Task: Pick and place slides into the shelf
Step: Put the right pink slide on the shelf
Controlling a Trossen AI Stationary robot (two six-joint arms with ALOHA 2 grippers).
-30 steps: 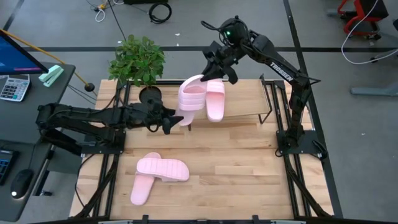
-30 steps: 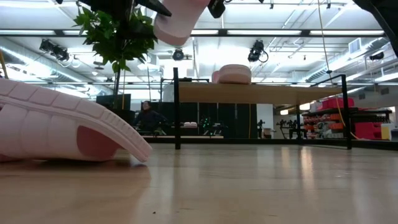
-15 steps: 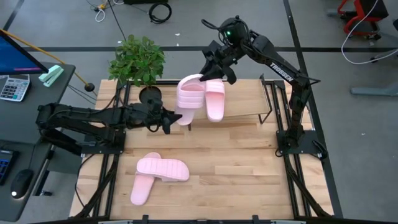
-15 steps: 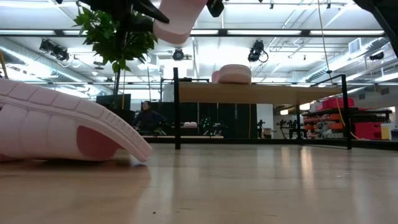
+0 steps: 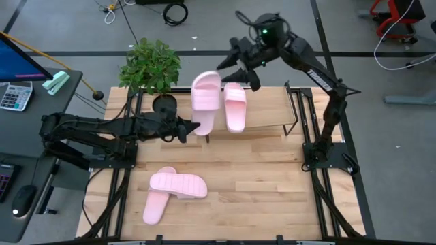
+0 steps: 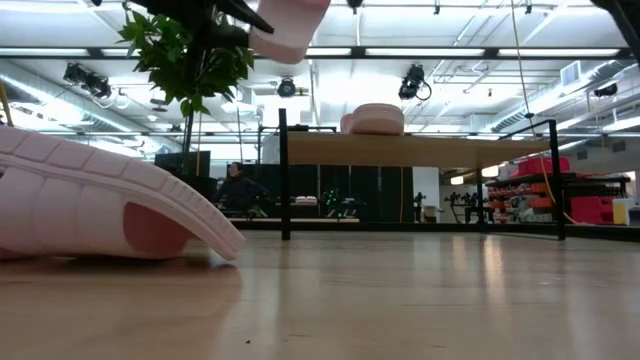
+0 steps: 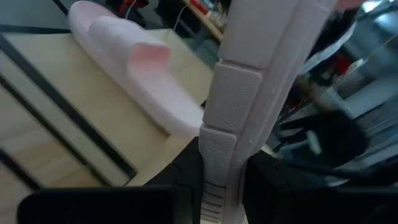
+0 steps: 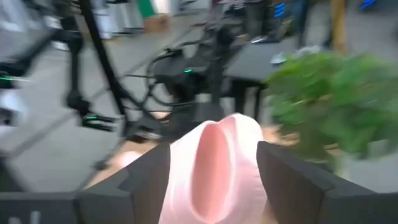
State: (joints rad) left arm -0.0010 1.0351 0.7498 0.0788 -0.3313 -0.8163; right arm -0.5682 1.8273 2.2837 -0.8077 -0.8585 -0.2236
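Observation:
My left gripper (image 5: 189, 128) is shut on the near end of a pale pink slide (image 5: 206, 101), held raised over the shelf's (image 5: 269, 109) left part; the slide also shows at the top of the low view (image 6: 290, 25). My right gripper (image 5: 235, 68) is open just beyond the slide's far end, which shows between its fingers in the right wrist view (image 8: 214, 165); it seems clear of the slide. A second slide (image 5: 235, 107) lies sole down on the slanted shelf board. Two more slides (image 5: 178, 185) (image 5: 155, 204) lie on the tabletop at the near left, overlapping. My left gripper pinches the slide's near end (image 7: 219, 180) between its two fingers, across the sole's thickness. The fingers come level from the table's left. The slide is lifted clear and rises face up from the fingers, slanting up toward the far edge.
A potted plant (image 5: 150, 64) stands at the shelf's far left corner. The shelf's black frame posts (image 6: 283, 170) rise at its ends. A desk with a calculator (image 5: 15, 95) stands left of the table. Bare tabletop (image 5: 259, 177) lies at the near right.
My right gripper has drawn up and toward the far edge, off the held slide's far end. The slide, still held by my left gripper at its near end, has swung a little, its far end now pointing more straight toward the far edge.

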